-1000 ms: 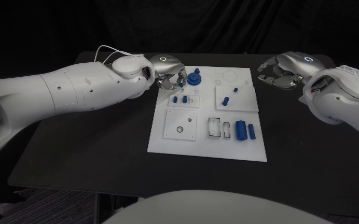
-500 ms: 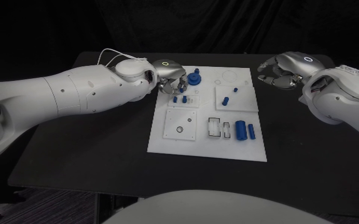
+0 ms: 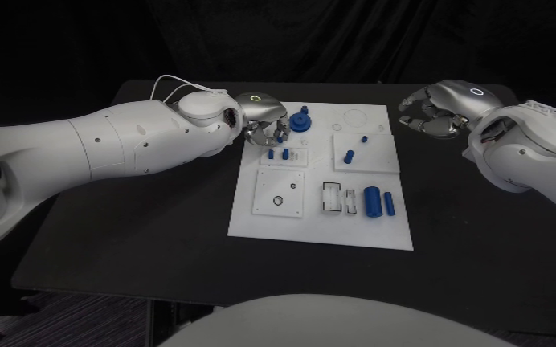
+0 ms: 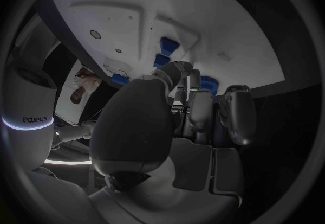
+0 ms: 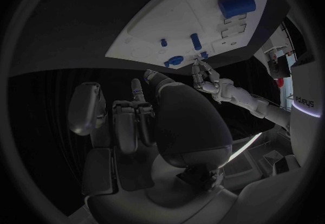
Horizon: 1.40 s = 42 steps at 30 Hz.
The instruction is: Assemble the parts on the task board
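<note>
Silver left hand (image 3: 265, 120) over task board (image 3: 325, 226) corner, grip unclear; right hand (image 3: 438, 112) curled, empty.

Dim overall, black bg, task board (image 3: 325, 226) brightest, wrist views w/ heavy fisheye bending, dark rims

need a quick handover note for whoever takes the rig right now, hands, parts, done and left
Left hand: over the board's far left corner, fingers curled down beside the round blue part; I cannot tell if it holds anything.
Right hand: off the board's right side over the black table, fingers curled, nothing in it.
Task board: two small blue pegs stand near the left hand; a large blue cylinder and a slimmer one lie at near right.
Done: unclear. Left: loose cylinders and open slots remain.
</note>
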Each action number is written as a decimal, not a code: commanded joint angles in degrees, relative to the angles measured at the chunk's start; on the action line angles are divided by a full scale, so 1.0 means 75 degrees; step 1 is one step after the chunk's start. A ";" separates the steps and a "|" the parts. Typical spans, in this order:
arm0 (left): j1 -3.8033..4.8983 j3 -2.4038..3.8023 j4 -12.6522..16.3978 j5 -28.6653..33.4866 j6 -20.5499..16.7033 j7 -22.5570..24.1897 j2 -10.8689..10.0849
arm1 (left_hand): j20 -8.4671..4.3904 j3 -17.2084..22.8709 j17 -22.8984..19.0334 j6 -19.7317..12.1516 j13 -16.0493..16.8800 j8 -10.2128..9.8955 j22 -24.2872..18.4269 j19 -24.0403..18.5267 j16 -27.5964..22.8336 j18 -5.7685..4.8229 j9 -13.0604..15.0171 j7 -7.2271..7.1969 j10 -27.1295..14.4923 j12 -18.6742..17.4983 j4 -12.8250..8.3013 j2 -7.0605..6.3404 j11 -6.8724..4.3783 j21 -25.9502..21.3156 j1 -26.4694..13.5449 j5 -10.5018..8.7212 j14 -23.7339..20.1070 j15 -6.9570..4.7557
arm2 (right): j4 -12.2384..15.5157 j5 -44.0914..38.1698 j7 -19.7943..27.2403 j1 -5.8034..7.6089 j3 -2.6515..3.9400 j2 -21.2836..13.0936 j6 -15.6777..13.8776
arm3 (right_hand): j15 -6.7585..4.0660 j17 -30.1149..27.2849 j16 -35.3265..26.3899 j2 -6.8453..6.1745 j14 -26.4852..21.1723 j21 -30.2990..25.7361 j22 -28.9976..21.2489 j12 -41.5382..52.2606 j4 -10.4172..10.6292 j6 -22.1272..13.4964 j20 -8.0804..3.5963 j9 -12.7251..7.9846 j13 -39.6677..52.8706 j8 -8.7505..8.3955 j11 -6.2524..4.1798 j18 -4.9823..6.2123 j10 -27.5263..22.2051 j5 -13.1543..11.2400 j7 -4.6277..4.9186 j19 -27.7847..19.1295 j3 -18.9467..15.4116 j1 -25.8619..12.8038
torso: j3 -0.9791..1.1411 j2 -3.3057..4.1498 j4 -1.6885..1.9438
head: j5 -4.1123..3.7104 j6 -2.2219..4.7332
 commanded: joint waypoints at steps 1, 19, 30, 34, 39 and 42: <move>-0.0027 0.0000 0.0051 -0.0008 -0.0087 0.0014 -0.0022 | 0.0006 0.0009 -0.0009 -0.0039 -0.0006 -0.0021 0.1318 -0.0017 -0.0033 -0.0060 0.0003 0.0028 0.0075 -0.0040 -0.0055 0.0062 0.0006 -0.0014 -0.0025 0.0031 -0.0042 -0.0012 | 0.0009 -0.0024 -0.0046 -0.0020 0.0005 -0.0017 -0.0025 | 0.0009 0.2013 0.0023 0.0042 0.0800 -0.0044 0.1211 0.0020 -0.0021 0.0072 -0.0039 -0.0009 0.2013 -0.0013 0.0004 0.0121 0.0795 0.0023 -0.0007 -0.0020 0.0041 0.0025 | 0.0002 0.0002 -0.0003 | 0.0001 -0.0002; -0.0028 0.0001 0.0111 -0.0008 -0.0586 -0.0017 -0.0066 | 0.0006 0.0015 -0.0014 -0.0001 0.0001 -0.0029 0.1328 0.0000 -0.0041 -0.0067 0.0006 0.0037 0.0159 -0.0033 -0.0088 0.0055 0.0008 0.0013 -0.0019 0.0047 -0.0037 -0.0018 | 0.0001 -0.0024 -0.0046 -0.0028 0.0005 -0.0014 -0.0016 | 0.0009 0.2013 0.0023 0.0042 0.0800 -0.0044 0.1211 0.0020 -0.0021 0.0072 -0.0039 -0.0009 0.2013 -0.0013 0.0004 0.0121 0.0795 0.0023 -0.0007 -0.0020 0.0041 0.0025 | -0.0005 0.0000 0.0018 | -0.0017 -0.0002; -0.0030 0.0002 0.0005 -0.0008 -0.0699 -0.0021 0.0031 | 0.0005 0.0025 -0.0002 0.0013 0.0012 -0.0044 0.1325 -0.0004 -0.0036 -0.0064 0.0003 0.0042 0.0226 -0.0019 -0.0113 0.0060 0.0005 0.0004 -0.0007 0.0051 -0.0021 -0.0024 | -0.0002 -0.0024 -0.0057 -0.0032 0.0005 -0.0007 -0.0008 | 0.0009 0.2013 0.0023 0.0042 0.0800 -0.0044 0.1211 0.0020 -0.0021 0.0072 -0.0039 -0.0009 0.2013 -0.0013 0.0004 0.0121 0.0795 0.0023 -0.0007 -0.0020 0.0041 0.0025 | -0.0002 0.0002 0.0001 | -0.0003 -0.0002; -0.0036 0.0002 -0.0019 -0.0008 -0.0609 -0.0078 0.0067 | 0.0005 0.0026 -0.0002 0.0009 0.0014 -0.0049 0.1324 -0.0006 -0.0037 -0.0064 0.0002 0.0042 0.0234 -0.0018 -0.0117 0.0058 0.0006 0.0001 -0.0006 0.0049 -0.0019 -0.0025 | -0.0004 -0.0024 -0.0058 -0.0034 0.0005 -0.0010 -0.0006 | 0.0009 0.2013 0.0023 0.0042 0.0800 -0.0044 0.1211 0.0020 -0.0021 0.0072 -0.0039 -0.0009 0.2013 -0.0013 0.0004 0.0121 0.0795 0.0023 -0.0007 -0.0020 0.0041 0.0025 | 0.0002 0.0002 0.0001 | -0.0019 -0.0002; -0.0045 0.0002 -0.0069 -0.0008 -0.0462 -0.0129 0.0114 | 0.0004 0.0028 0.0000 0.0000 0.0016 -0.0065 0.1325 -0.0005 -0.0038 -0.0064 -0.0004 0.0048 0.0253 -0.0018 -0.0132 0.0047 0.0012 0.0001 -0.0002 0.0043 -0.0015 -0.0026 | -0.0003 -0.0024 -0.0057 -0.0035 0.0005 -0.0001 -0.0011 | 0.0009 0.2013 0.0023 0.0042 0.0800 -0.0044 0.1211 0.0020 -0.0021 0.0072 -0.0039 -0.0009 0.2013 -0.0013 0.0004 0.0121 0.0795 0.0023 -0.0007 -0.0020 0.0041 0.0025 | -0.0001 0.0004 0.0004 | -0.0008 -0.0002; -0.0052 0.0002 -0.0091 -0.0008 -0.0389 -0.0145 0.0137 | 0.0004 0.0029 -0.0022 -0.0010 0.0014 -0.0077 0.1323 -0.0008 -0.0050 -0.0062 -0.0008 0.0052 0.0252 -0.0026 -0.0137 0.0042 0.0017 -0.0005 -0.0005 0.0040 -0.0023 -0.0025 | 0.0001 -0.0024 -0.0055 -0.0035 0.0005 0.0000 -0.0014 | 0.0009 0.2013 0.0023 0.0042 0.0800 -0.0044 0.1211 0.0020 -0.0021 0.0072 -0.0039 -0.0009 0.2013 -0.0013 0.0004 0.0121 0.0795 0.0023 -0.0007 -0.0020 0.0041 0.0025 | 0.0004 0.0007 0.0001 | -0.0015 -0.0002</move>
